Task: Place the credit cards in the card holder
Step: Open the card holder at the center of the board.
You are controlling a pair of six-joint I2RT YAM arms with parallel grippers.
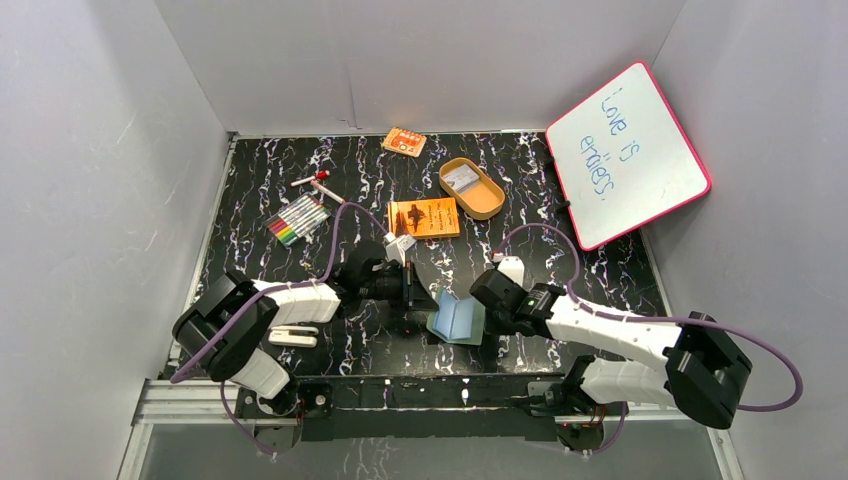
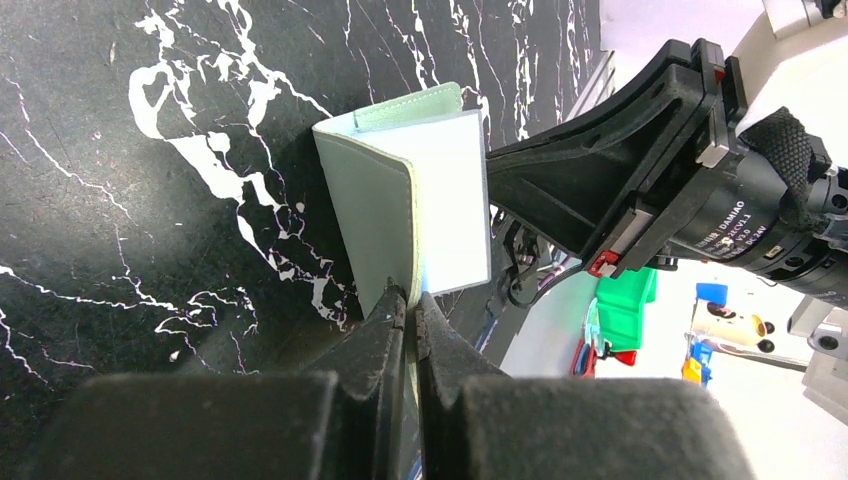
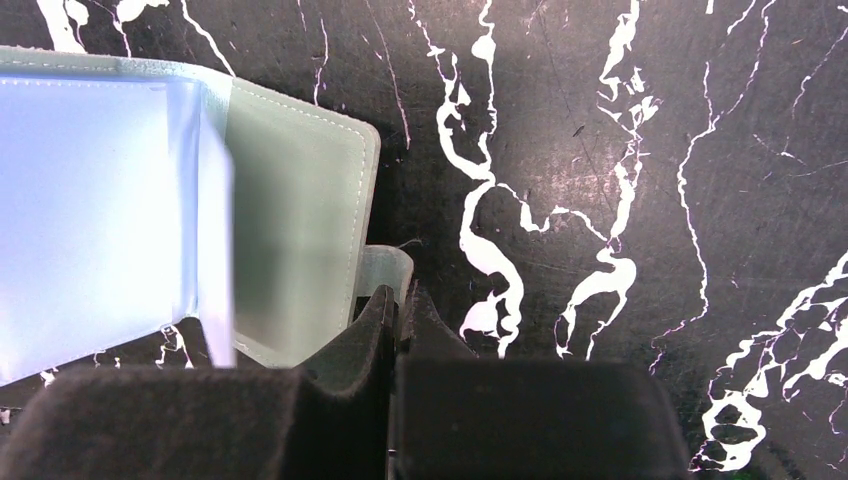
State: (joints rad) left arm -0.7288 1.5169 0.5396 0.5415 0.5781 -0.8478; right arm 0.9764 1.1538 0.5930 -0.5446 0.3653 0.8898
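The card holder (image 2: 385, 200) stood open just ahead of the left gripper (image 2: 411, 302), which was clenched on its cover, while the right gripper (image 3: 398, 300) pinched its snap tab (image 3: 388, 265).

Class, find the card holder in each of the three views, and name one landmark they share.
Top external: card holder low centre, open.
Left wrist: card holder at centre.
Right wrist: card holder at left.
Shared landmark: black marble table.

Card holder (image 1: 457, 318) sits between left tool (image 2: 408, 300) and right tool (image 3: 398, 297); book (image 1: 424, 217) and tin (image 1: 471, 188) lie behind.
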